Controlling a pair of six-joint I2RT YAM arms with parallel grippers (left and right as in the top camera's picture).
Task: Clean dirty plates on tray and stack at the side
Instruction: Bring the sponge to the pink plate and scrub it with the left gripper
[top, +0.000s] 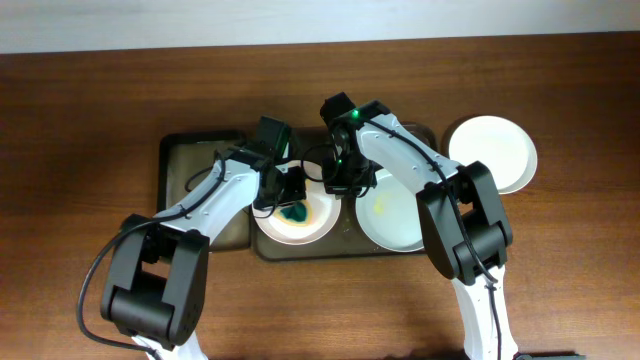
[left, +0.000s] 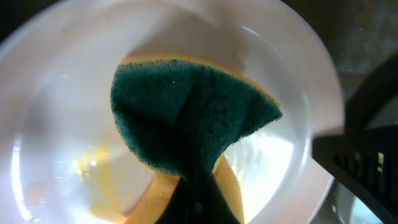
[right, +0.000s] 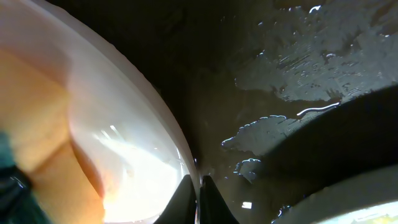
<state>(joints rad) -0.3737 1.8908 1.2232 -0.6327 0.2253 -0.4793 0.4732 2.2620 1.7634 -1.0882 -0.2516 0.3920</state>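
Note:
A white plate (top: 310, 228) lies at the left of the brownish-grey tray (top: 425, 138); it fills the left wrist view (left: 50, 93), with yellowish smears. My left gripper (top: 288, 196) (left: 196, 202) is shut on a green and yellow sponge (top: 295, 212) (left: 186, 118) and presses it onto this plate. My right gripper (top: 338, 190) (right: 199, 190) is shut on the plate's right rim (right: 143, 106). A second white plate (top: 395, 215) (right: 354, 202) lies at the tray's right. A third plate (top: 495, 150) sits on the table, right of the tray.
A smaller dark tray (top: 195, 165) adjoins the big tray's left side, under my left arm. The tray floor (right: 292, 68) is wet, with water patches. The brown wooden table (top: 80, 120) surrounds it all.

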